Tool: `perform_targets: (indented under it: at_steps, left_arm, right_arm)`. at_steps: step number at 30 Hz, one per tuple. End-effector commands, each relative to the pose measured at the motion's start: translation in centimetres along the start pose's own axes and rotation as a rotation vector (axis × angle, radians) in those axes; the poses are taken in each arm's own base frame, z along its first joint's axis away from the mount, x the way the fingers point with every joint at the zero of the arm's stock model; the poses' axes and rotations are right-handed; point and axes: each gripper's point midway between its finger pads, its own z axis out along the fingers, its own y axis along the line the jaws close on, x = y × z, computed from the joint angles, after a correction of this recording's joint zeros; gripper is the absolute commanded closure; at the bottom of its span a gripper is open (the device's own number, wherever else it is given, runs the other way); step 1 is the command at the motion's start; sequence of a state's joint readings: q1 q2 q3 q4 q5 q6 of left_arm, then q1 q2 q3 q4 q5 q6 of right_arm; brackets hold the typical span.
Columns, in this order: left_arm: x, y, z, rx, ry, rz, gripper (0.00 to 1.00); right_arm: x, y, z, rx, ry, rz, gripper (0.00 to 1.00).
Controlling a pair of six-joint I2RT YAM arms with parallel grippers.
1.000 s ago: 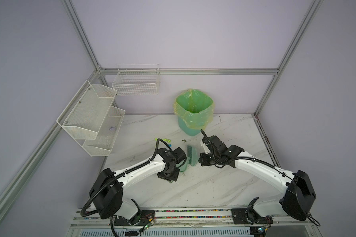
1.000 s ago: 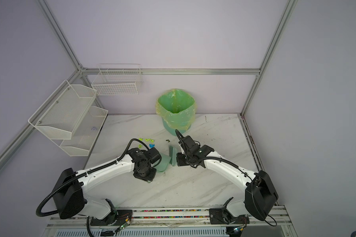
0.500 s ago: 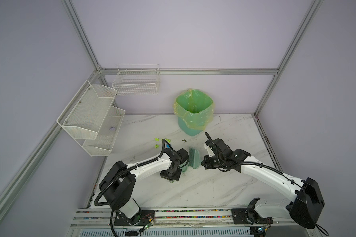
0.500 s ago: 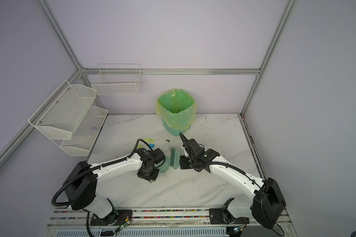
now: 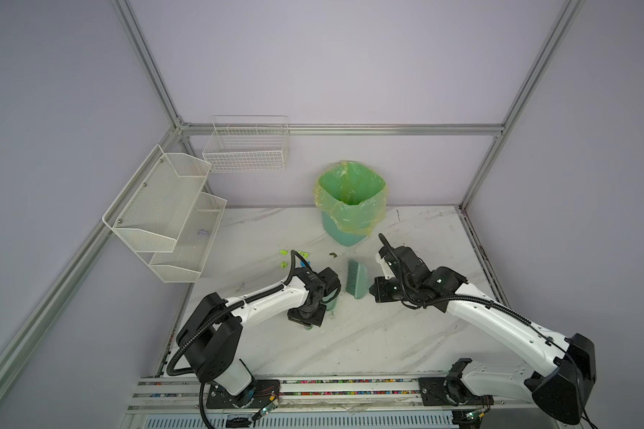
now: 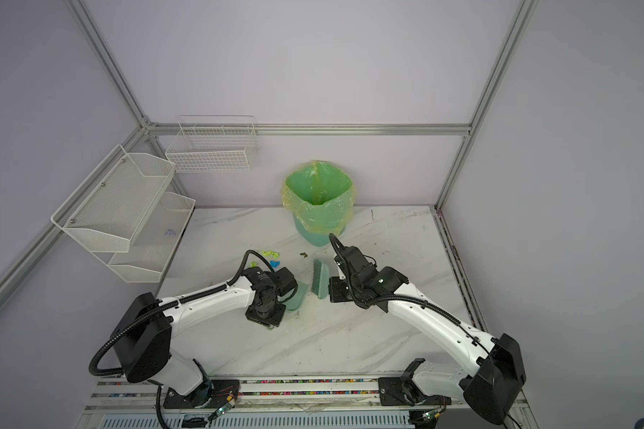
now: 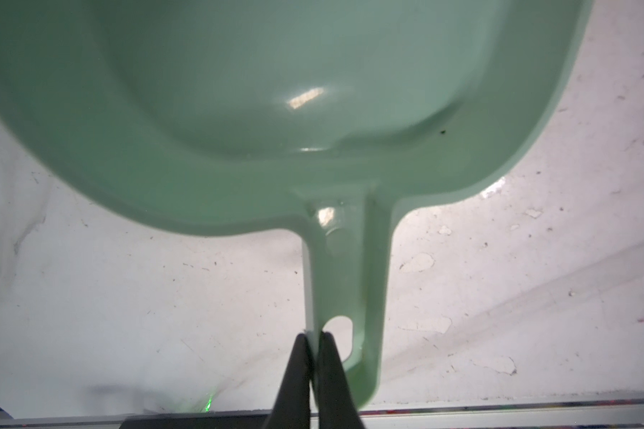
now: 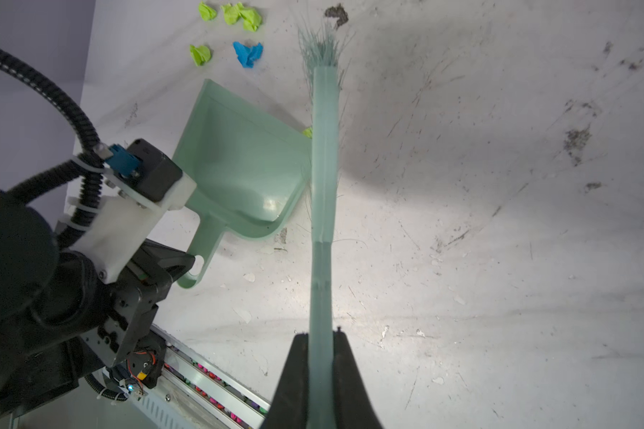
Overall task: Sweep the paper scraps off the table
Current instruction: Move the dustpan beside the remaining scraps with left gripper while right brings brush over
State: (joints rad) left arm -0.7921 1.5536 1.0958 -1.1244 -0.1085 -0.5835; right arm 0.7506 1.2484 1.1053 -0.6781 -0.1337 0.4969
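On table (image 8: 461,223), paper scraps (image 8: 247,55) lie beyond dustpan's (image 8: 238,167) lip.

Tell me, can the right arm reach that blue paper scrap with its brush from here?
Probably yes. The right arm grips the brush in shut jaws; its bristles lie level with the blue scrap, only bare table between. The dustpan sits aside, not in the way.

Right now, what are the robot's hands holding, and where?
The left gripper pinches the dustpan by the end of its handle. The right gripper clamps the brush by its handle.
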Motion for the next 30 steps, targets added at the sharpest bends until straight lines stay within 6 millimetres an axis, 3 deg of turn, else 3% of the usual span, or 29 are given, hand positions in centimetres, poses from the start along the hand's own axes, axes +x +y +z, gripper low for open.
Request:
perform_targets:
  at_steps: [1, 6, 8, 13, 18, 25, 30]
  left_arm:
    - [-1.9, -0.2, -5.3, 0.067, -0.127, -0.027, 1.0]
    - [-1.4, 1.7, -8.6, 0.047, -0.19, -0.065, 1.0]
    - [-1.0, 2.8, -9.0, 0.009, -0.193, -0.072, 1.0]
    - [0.2, 5.6, -8.2, -0.033, -0.165, -0.12, 1.0]
    - [0.2, 8.2, -7.9, -0.023, -0.166, -0.183, 1.0]
    - [0.5, 12.3, -7.3, -0.066, -0.168, -0.298, 1.0]
    - [-0.1, 13.8, -7.3, -0.023, -0.2, -0.395, 1.0]
  right_arm:
    - [-1.6, 0.2, -0.4, 0.024, -0.025, -0.017, 1.0]
    - [-3.3, 1.5, 0.3, 0.004, -0.04, -0.043, 1.0]
    - [-4.2, 2.5, 0.5, -0.027, -0.055, -0.046, 1.0]
    - [-6.1, 3.9, 2.7, -0.07, -0.079, 0.018, 1.0]
    - [-7.5, 6.1, 5.1, -0.173, -0.096, 0.072, 1.0]
    - [-10.2, 8.4, 6.0, -0.273, -0.167, 0.175, 1.0]
    - [-11.7, 11.0, 7.2, -0.401, -0.197, 0.3, 1.0]
